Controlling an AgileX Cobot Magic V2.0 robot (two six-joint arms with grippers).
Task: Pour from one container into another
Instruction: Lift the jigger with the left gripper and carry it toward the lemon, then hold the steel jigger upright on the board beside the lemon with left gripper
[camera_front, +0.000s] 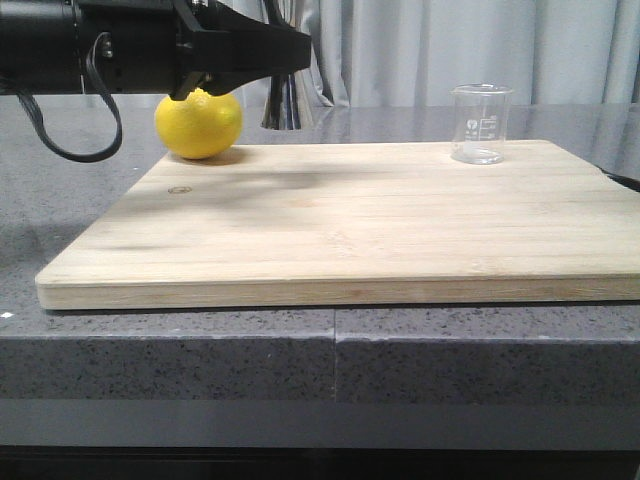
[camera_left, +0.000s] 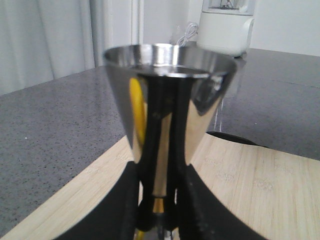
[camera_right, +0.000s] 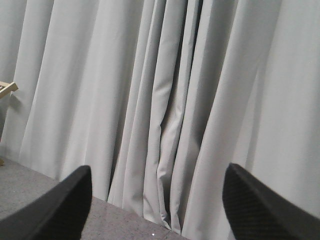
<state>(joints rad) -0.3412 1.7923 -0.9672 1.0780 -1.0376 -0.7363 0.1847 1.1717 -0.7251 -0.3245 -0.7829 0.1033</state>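
- Front view: nearest the camera, the speckled grey counter (camera_front: 200, 365) is running across the foreground, and the wooden cutting board (camera_front: 360, 225) is lying flat on it.
- The left arm is reaching in high from the left, and its left gripper (camera_front: 275, 50) is hanging above the far left part of the board; I cannot tell from here how its fingers are standing.
- A yellow lemon (camera_front: 199, 124) is sitting on the board just below and behind that gripper.
- A sliver of the steel jigger (camera_front: 282, 108) is showing just below the gripper's tip, beside the lemon.
- The glass beaker (camera_front: 481, 124) is standing upright on the far right of the board, well apart from the left gripper, with white marks facing the camera.
- Left wrist view: the left gripper (camera_left: 159, 200) is pinching the jigger (camera_left: 167, 95) at its narrow waist, black fingers (camera_left: 192, 200) pressing on either side; the upper cone is rising upright straight ahead of the fingers.
- A white appliance (camera_left: 226, 27) is standing on the counter far beyond the jigger, past the board's edge.
- Right wrist view: the right gripper (camera_right: 157, 205) is spreading wide with nothing between its fingers (camera_right: 55, 207), facing grey curtains (camera_right: 165, 100).
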